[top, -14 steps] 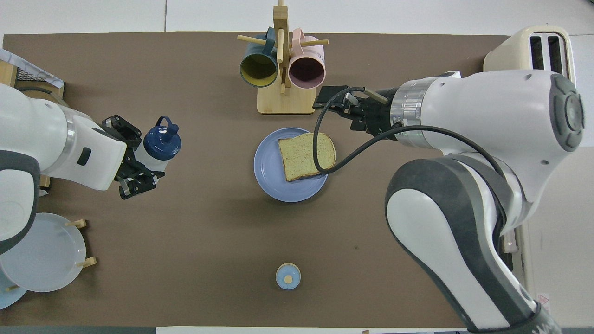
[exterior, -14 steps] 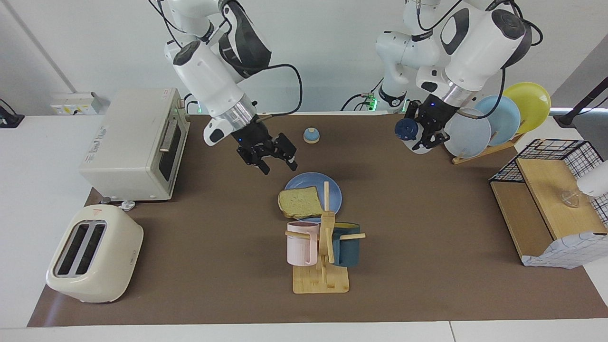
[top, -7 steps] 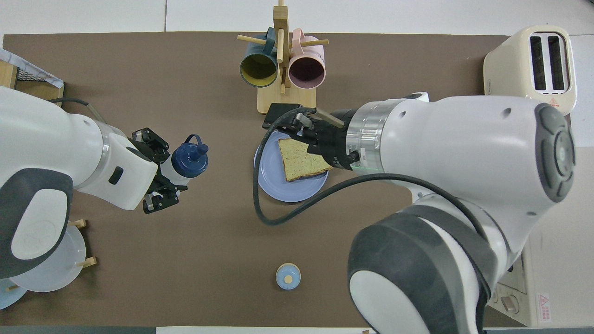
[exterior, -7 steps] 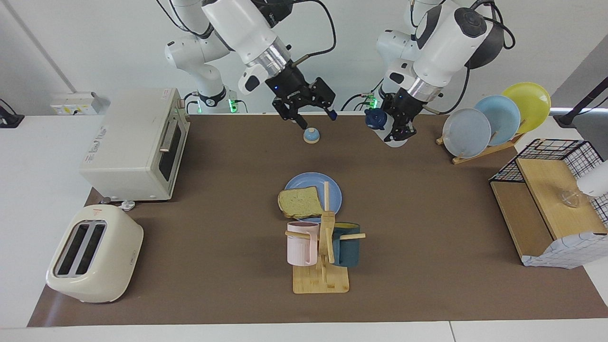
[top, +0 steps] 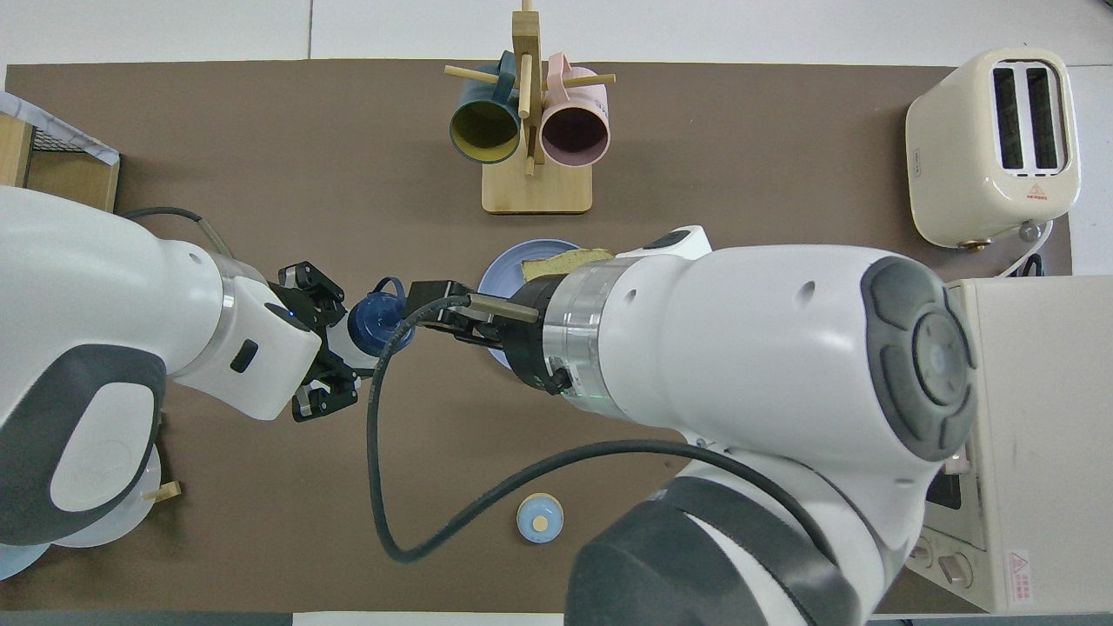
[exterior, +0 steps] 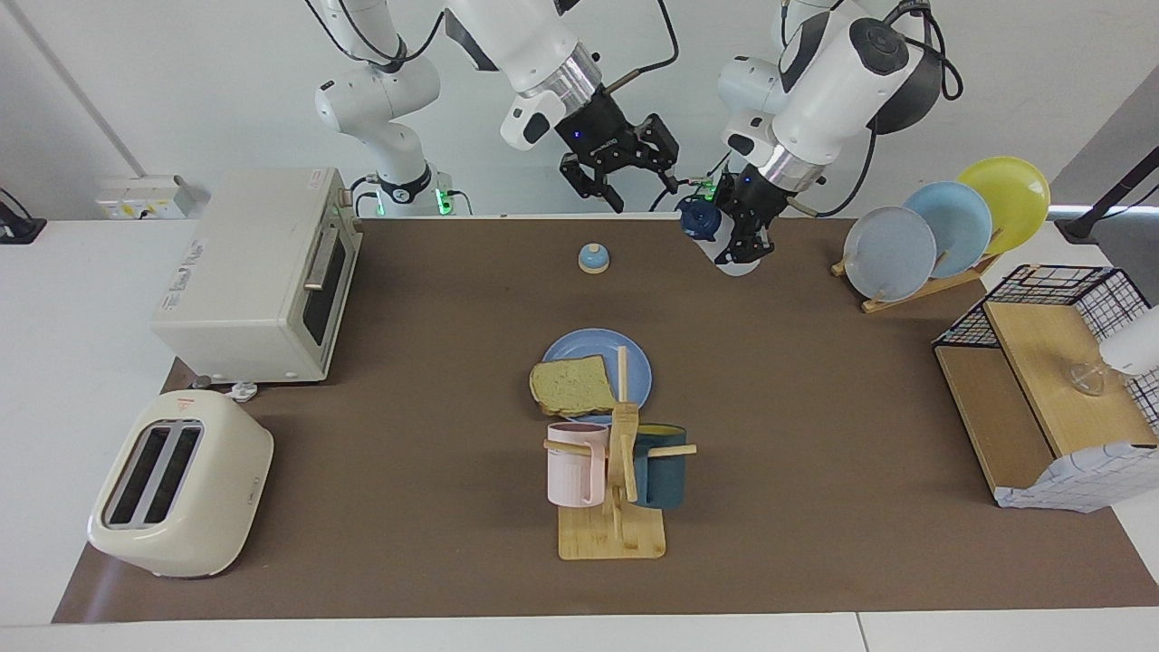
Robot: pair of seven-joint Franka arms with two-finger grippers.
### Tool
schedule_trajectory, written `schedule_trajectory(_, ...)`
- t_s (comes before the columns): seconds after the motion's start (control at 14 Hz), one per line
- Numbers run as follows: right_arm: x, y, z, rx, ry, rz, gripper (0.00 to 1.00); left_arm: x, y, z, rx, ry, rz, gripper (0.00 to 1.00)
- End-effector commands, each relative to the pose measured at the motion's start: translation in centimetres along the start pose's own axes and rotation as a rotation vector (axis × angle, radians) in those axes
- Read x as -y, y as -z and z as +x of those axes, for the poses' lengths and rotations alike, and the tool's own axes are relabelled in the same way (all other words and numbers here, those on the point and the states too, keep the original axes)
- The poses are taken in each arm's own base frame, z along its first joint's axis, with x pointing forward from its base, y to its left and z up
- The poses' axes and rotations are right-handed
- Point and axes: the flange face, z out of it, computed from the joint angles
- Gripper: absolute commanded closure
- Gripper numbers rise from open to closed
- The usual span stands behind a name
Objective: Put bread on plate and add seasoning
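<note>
**Position of parts.** The left claw (exterior: 746,239) is up in the air over the tabletop (exterior: 815,407), between the small bell (exterior: 593,259) and the plate rack (exterior: 924,288). It is closed on the seasoning bottle (exterior: 733,261) and grips the whitish body below the cap. The right claw (exterior: 625,172) is also raised, above the plate's edge and near the bottle's cap, and its fingers stand apart and hold nothing. In the overhead view, the right claw's tip nearly meets the cap.

In the middle of the tabletop, the bread (exterior: 570,385) lies flat on the blue plate (exterior: 638,358). One edge overhangs the rim toward the right arm's end of the tabletop. The mug stand (exterior: 616,534) is just beside the plate, farther from the robots.

**Orientation of the bottle.** The long axis is tilted, not upright. The dark cap is the upper end and points toward the right claw. The base is the lower end and points toward the left arm's end of the tabletop.

**Step in hand (judgement).** The bread part of the task looks complete, and the seasoning part remains. The two claws are close together. This suggests a handover or work on the cap, but the views do not show which.

**Procedure.**
1. Keep the left claw's grip firm on the body, because the smooth plastic can turn in the grip.
2. Align the right claw with the cap before it closes.
3. Carry the bottle over the middle of the bread, and stay clear of the mug stand's pegs.
4. Tip the cap end down only when the bottle is above the slice.
</note>
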Motion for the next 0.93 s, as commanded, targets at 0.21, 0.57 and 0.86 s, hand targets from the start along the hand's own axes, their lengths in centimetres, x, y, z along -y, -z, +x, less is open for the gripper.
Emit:
schedule_trajectory(0.21,1.4,2.1,0.6,-0.033,0.004,0.018,0.34,-1.4,-0.2,0.2,-0.04,-0.004,-0.018,1.0)
schedule_trajectory(0.57,1.1,-1.1,2.4,-0.087,0.029,0.005,0.42,-1.9,-0.3,0.1,-0.046,0.049,-0.04,1.0)
schedule_trajectory(0.86,3.3,-1.6,2.1,-0.084,0.012,0.032,0.45,-2.2,-0.4,0.4,-0.045,0.046,-0.042,1.0)
